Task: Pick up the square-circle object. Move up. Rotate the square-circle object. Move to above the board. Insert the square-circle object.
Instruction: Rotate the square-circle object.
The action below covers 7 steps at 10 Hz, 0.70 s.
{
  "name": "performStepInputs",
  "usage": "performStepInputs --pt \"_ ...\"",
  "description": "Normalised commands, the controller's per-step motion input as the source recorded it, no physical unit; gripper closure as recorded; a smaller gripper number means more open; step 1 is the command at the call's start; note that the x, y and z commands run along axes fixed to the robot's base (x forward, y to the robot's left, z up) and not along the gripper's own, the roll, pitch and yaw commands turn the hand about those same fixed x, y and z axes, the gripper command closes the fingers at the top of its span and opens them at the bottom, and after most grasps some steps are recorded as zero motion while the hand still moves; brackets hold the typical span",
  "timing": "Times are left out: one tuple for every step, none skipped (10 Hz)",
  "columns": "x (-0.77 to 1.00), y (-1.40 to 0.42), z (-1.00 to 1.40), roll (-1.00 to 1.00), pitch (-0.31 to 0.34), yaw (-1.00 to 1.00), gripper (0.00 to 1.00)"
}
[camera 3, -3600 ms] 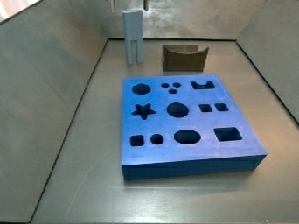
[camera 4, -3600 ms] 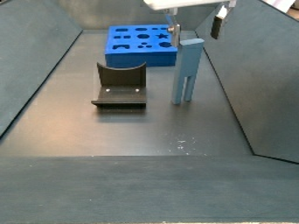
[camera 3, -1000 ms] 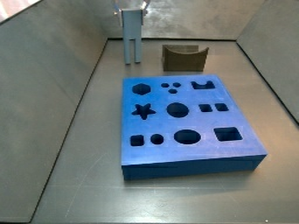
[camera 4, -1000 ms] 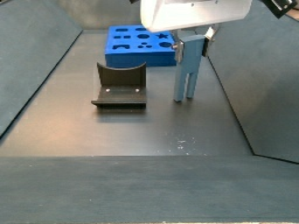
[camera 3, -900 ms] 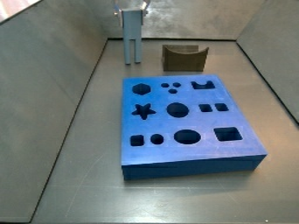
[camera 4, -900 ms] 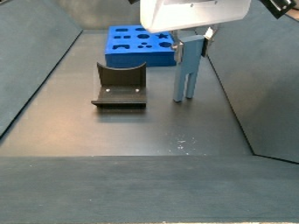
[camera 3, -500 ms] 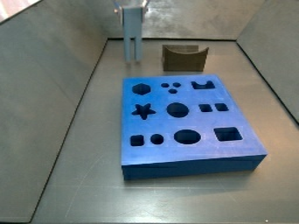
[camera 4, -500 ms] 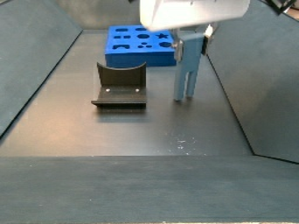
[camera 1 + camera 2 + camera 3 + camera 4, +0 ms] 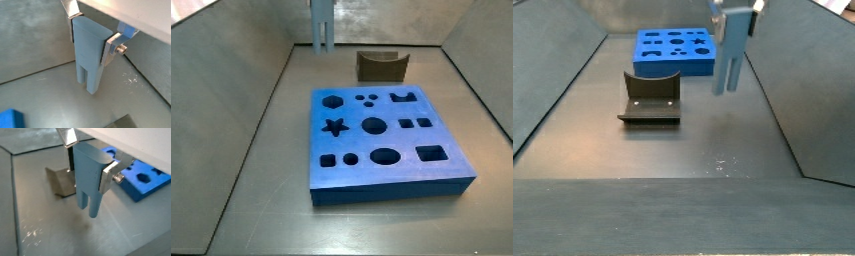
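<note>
Gripper (image 9: 90,36): two flat silver finger plates with dark pads, clenched on the upper part of the square-circle object (image 9: 91,55), a tall slim light grey-blue rectangular block; same grasp in both wrist views (image 9: 87,159). Block: hangs upright, its two narrow prongs pointing down, clear of the floor, the split end free in the air (image 9: 89,180). In a side view the block (image 9: 731,50) shows near the top edge, lifted above the dark floor, to the right of the fixture; in a side view only its lower part (image 9: 322,24) enters from the top edge, beyond the board. Board (image 9: 385,138): large thick blue square slab with dark cut-outs (star, hexagon, circles, squares), lying flat on the floor, well apart from the block; also seen at the far end (image 9: 676,50). Fixture (image 9: 651,98): dark L-shaped bracket on a base plate, standing between board and near floor. Floor (image 9: 673,160): dark grey, matt, lightly scuffed. Walls (image 9: 245,60): grey sloping panels enclosing the work area on the sides.
</note>
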Motion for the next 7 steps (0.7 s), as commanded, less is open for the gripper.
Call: performStepInputs --pt "-0.01 -0.38 0.9 0.0 0.025 0.03 1.0" --pt "0.0 -0.14 0.67 -0.01 0.038 0.03 1.0" --pt "0.0 -0.09 0.56 -0.01 0.05 0.03 1.0" --pt "0.02 -0.04 0.28 -0.02 0.086 0.04 1.0" --pt "0.03 -0.03 0.17 -0.03 0.093 0.04 1.0" --pt "0.0 0.0 0.0 -0.01 0.011 -1.0 1.0" --pt "0.0 0.01 0.01 -0.01 0.009 -1.0 1.0"
